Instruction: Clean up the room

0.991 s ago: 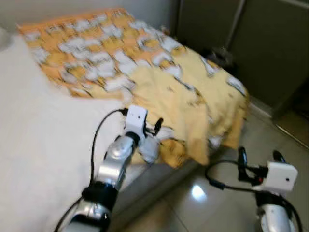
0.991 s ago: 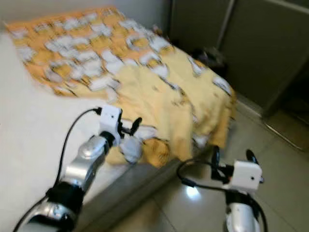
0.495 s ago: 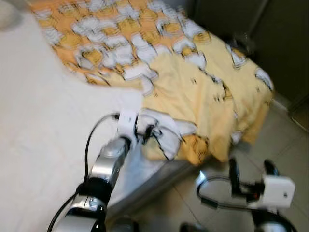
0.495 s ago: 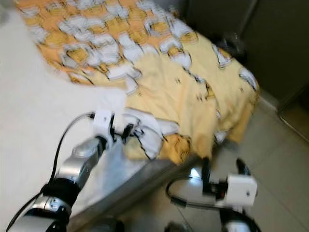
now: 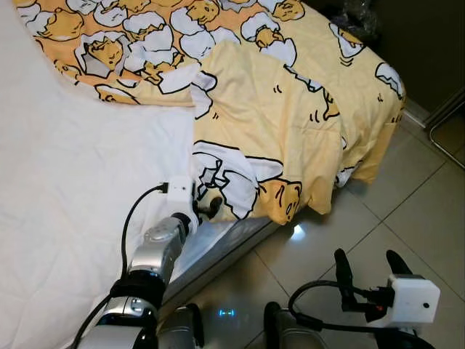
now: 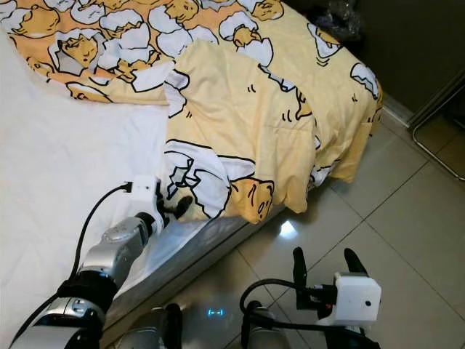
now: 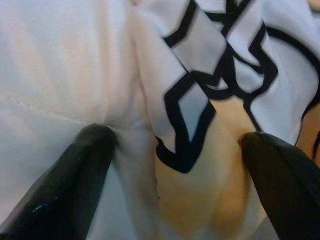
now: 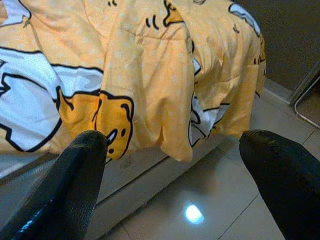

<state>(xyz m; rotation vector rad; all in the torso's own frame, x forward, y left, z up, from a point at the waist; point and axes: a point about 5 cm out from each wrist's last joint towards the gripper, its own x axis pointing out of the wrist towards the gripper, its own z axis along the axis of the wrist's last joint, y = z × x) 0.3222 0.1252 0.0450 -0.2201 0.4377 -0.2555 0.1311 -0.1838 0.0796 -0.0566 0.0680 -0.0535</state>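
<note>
Tiled floor (image 5: 407, 211) nearest, w/ right hand (image 5: 368, 265) hovering over it, fingers spread wide, empty. Just beyond, left hand (image 5: 205, 207) at the bed's (image 5: 73, 189) near edge, fingers apart astride the yellow blanket's (image 5: 283, 123) corner, not yet clamped. Vs a sec ago: head cam has tipped down, blur gone, and the left hand has come down to the blanket's printed corner, so prob. lining up to pull the cover straight. Far side: bed's head end cut off; dark bag (image 5: 356, 18) by the far corner hard to read.
</note>
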